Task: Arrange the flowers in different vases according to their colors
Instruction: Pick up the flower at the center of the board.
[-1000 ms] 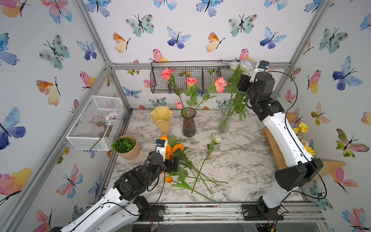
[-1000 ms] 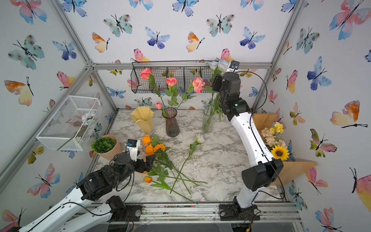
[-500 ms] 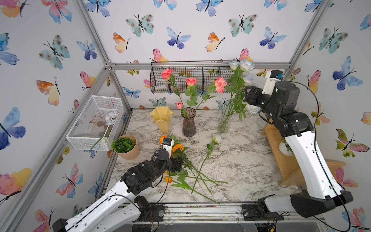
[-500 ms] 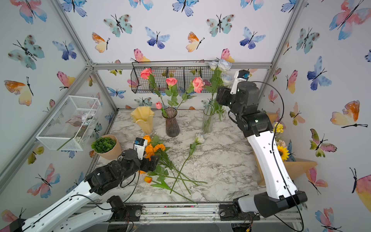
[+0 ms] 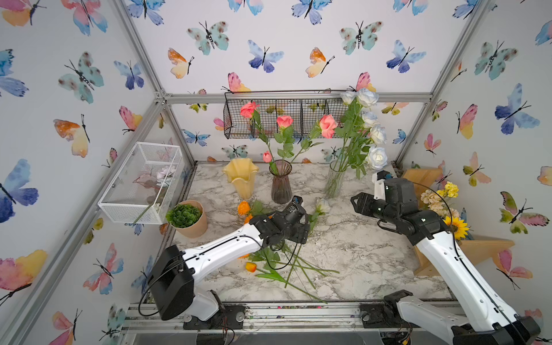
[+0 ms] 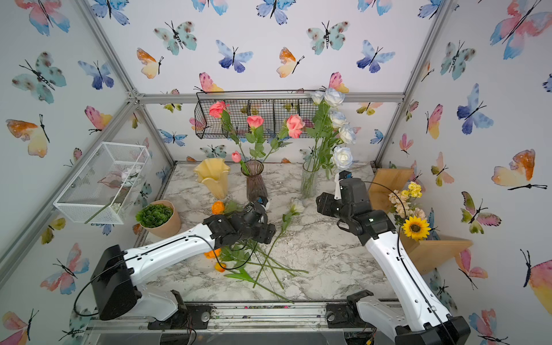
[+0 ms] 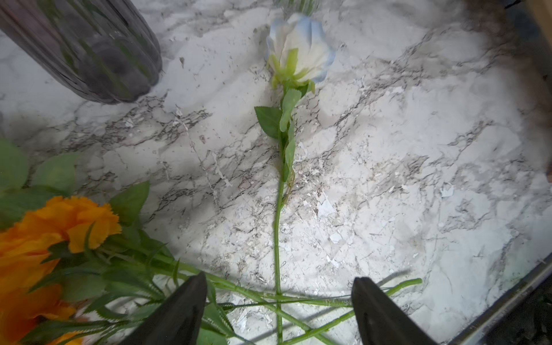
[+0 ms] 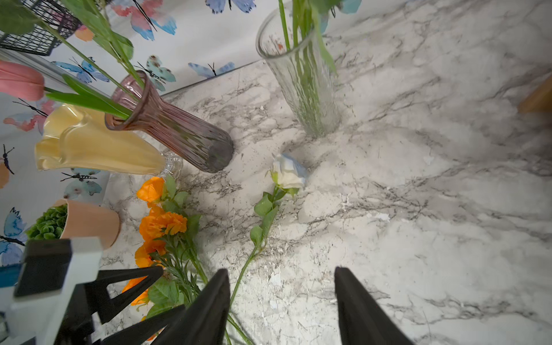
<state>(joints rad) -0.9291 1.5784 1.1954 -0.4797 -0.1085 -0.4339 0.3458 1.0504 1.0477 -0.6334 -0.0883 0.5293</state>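
Pink flowers (image 5: 283,122) stand in the purple vase (image 5: 280,186). White-blue roses (image 5: 377,156) fill the clear vase (image 5: 334,182), and the yellow vase (image 5: 241,179) holds nothing. One white-blue rose (image 7: 298,47) lies loose on the marble beside orange flowers (image 5: 244,208) and an orange tulip (image 5: 251,266). My left gripper (image 7: 279,279) is open, low over the crossing green stems, its fingers either side of the rose's stem. The right gripper (image 8: 280,270) is open and empty, hovering above the table near the clear vase (image 8: 301,83).
A green succulent in a tan pot (image 5: 188,218) sits at the left. A white wire basket (image 5: 143,182) and a black wire basket (image 5: 283,116) hang on the walls. A sunflower bouquet (image 5: 445,206) rests on the wooden shelf (image 5: 478,251) at the right.
The right arm has dropped from the white-blue blooms above the clear vase toward the table. The left gripper has shifted right over the stems, its jaws narrowing a little.
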